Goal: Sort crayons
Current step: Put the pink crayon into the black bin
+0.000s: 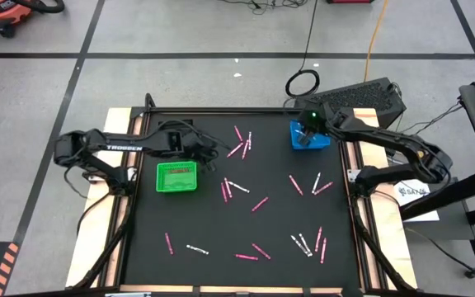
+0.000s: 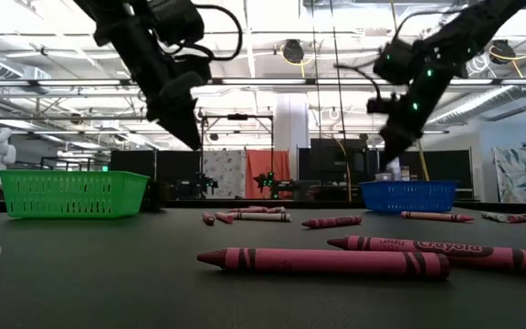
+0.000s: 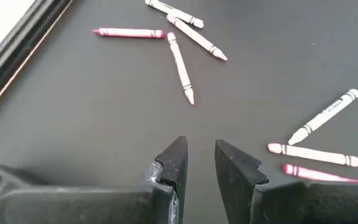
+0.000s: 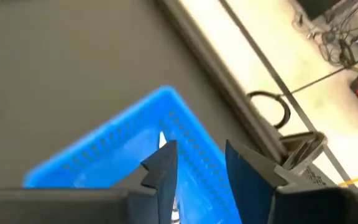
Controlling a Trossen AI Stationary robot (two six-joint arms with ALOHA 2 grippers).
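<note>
The right hand [image 1: 306,136] hangs released over the blue tray [image 1: 320,141]; the left hand [image 1: 213,149] waits, released and empty. Most crayons [image 1: 260,204] remain scattered across the table [image 1: 204,272], sorting barely begun.

table [image 1: 147,247]: black mat | on it: crayons [image 1: 260,204], green tray [image 1: 176,176], blue tray [image 1: 324,142]

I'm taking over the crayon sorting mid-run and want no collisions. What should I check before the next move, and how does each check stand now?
1. Right gripper jaws apart above the blue tray: ok.
2. Right gripper empty: ok, nothing shows between its fingers.
3. Dropped crayon settled inside the blue tray: cannot tell.
4. Left gripper open and empty, above the mat beside the green tray: ok.
5. Loose crayons left on the mat to pick: ok, many remain.
</note>
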